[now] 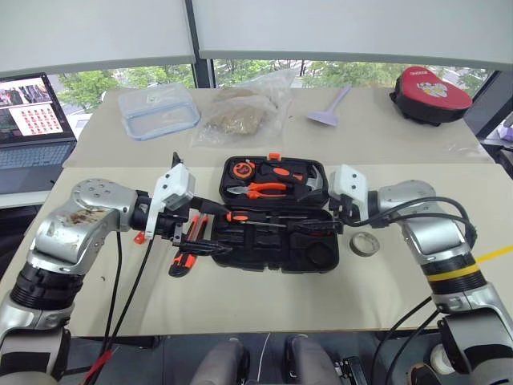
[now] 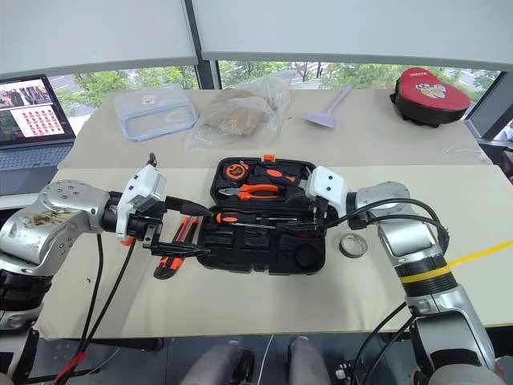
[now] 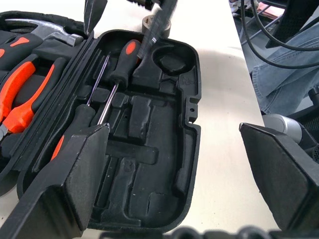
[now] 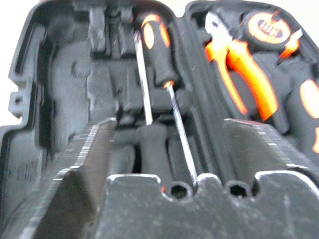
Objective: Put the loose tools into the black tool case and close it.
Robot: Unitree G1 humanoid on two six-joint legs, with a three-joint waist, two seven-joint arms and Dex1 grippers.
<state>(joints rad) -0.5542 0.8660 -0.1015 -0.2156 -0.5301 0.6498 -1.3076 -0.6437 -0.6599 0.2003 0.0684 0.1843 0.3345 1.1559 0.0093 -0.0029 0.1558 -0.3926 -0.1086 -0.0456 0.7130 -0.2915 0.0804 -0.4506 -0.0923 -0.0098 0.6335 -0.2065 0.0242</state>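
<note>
The black tool case (image 1: 321,258) lies open mid-table, with orange pliers (image 1: 268,190) in its far half. Two black-and-orange screwdrivers (image 4: 157,45) lie head to tail in the near half's slots. My right gripper (image 1: 317,224) reaches in from the right. It is open, its fingers (image 4: 84,149) standing either side of the shafts without pinching them. My left gripper (image 1: 224,231) is open over the case's left end, its fingers (image 3: 75,174) wide apart. Loose orange-and-black tools (image 1: 183,258) lie on the table just left of the case. The grey tape roll (image 1: 365,243) sits right of it.
At the back stand a clear lidded container (image 1: 158,110), a plastic bag (image 1: 240,116), a purple scoop (image 1: 330,108) and a red-and-black pouch (image 1: 430,92). A laptop (image 1: 32,120) is at the far left. My arms' cables hang over the table's front edge.
</note>
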